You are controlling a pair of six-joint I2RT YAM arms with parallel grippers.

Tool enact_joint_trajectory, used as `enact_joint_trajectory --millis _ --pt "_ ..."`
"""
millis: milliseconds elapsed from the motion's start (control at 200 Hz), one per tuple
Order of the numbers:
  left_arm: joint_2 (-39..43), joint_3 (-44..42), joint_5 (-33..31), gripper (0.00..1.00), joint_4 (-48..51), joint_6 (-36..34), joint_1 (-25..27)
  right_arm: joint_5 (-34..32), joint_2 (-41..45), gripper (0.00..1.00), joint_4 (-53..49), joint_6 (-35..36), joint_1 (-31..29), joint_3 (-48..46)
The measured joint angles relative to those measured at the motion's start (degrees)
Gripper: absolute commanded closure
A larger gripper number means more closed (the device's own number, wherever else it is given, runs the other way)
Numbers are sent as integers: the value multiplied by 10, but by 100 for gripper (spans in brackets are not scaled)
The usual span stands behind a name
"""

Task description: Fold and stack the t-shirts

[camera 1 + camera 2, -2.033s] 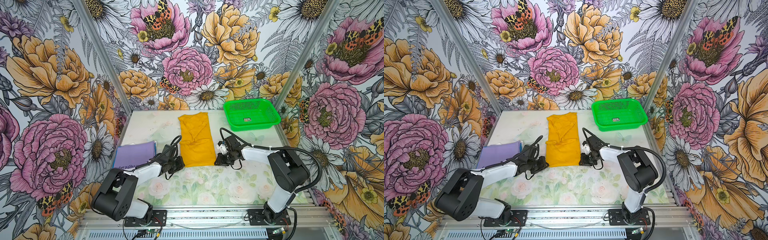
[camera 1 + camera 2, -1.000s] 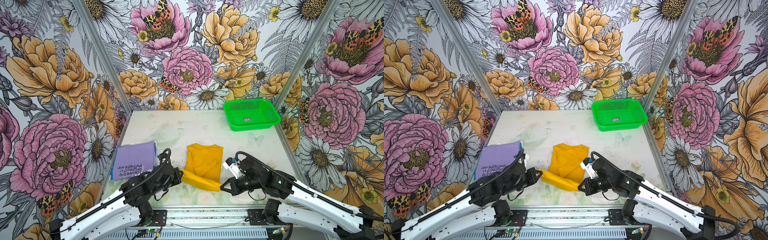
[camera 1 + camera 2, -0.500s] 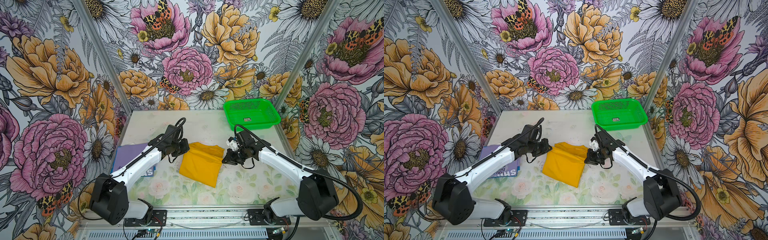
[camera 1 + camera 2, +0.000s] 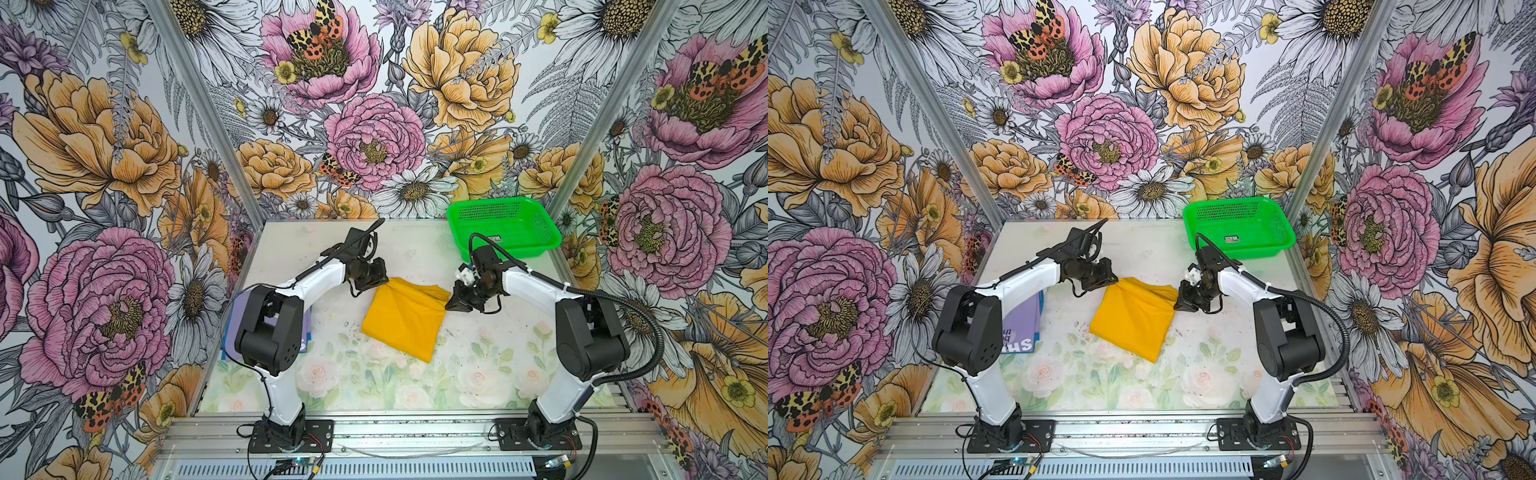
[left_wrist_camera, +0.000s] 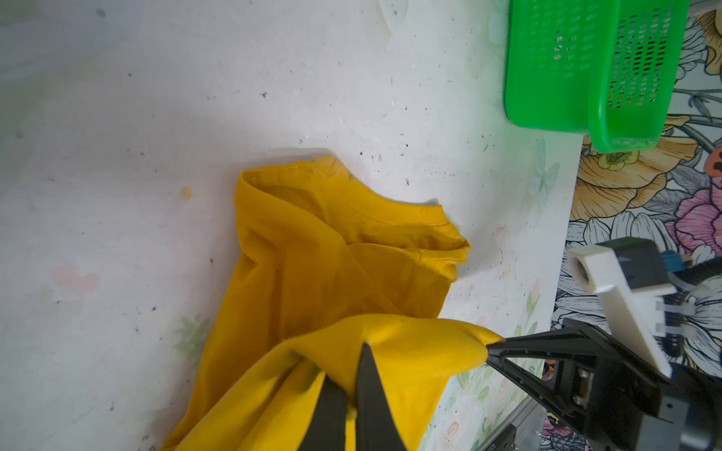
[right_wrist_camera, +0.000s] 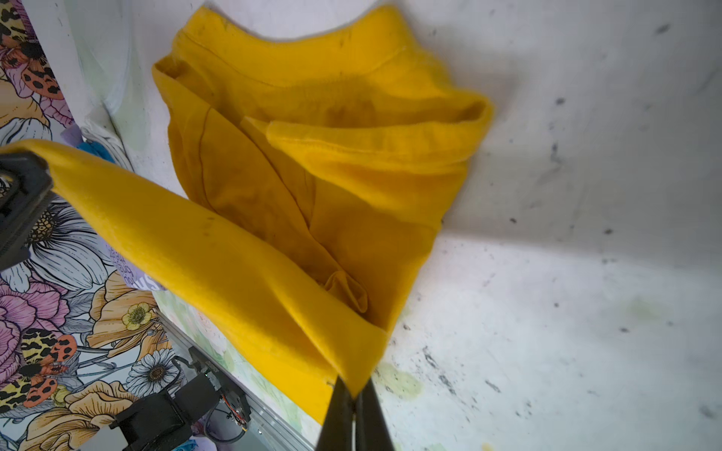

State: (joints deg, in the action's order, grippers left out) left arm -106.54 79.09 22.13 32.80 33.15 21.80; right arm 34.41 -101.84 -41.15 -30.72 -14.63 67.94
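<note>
The mustard-yellow t-shirt is near the middle of the tabletop, between the two arms, and both grippers hold it. The left gripper has its fingers pressed together on the shirt's far left corner. The left wrist view shows this closely: the two dark fingers pinch a ridge of yellow cloth with no gap left between them. The right gripper grips the far right corner in the same way, and in the right wrist view its fingers meet on a folded point of the fabric. The edge stretched between the two grips is lifted off the surface. Under that raised band, the wrist views show the collar and a sleeve lying bunched on the tabletop. The rest of the shirt slopes down toward the near edge, where its lowest corner rests flat.

The lavender t-shirt with printed text lies folded against the left edge of the tabletop, partly hidden behind the left arm and well apart from the yellow one. The green basket stands in the far right corner, behind the right gripper
</note>
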Motion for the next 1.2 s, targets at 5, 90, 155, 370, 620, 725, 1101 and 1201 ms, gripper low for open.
enact_joint_trajectory --millis 5,90,155,370,620,725,1101,1201 --pt "-2 1 1 94 0 0 0 0 -2 100 0 0 1 2" --pt "-37 25 11 94 -1 -4 -6 0 -22 100 3 0 7 12" --pt "-60 43 19 88 0 -5 -6 0 -30 100 3 0 12 17" --pt "-114 102 47 6 -14 -17 -12 -24 -28 44 30 -3 38 19" --pt "-76 51 63 1 -68 -21 -38 -44 54 32 62 23 20 16" --pt "-12 -22 77 1 -92 -20 -43 -31 61 32 73 33 -11 16" --pt "25 -103 156 1 -243 35 33 -16 -56 32 135 17 -44 16" --pt "-34 -76 159 1 -264 45 32 -18 -84 31 145 17 -41 16"
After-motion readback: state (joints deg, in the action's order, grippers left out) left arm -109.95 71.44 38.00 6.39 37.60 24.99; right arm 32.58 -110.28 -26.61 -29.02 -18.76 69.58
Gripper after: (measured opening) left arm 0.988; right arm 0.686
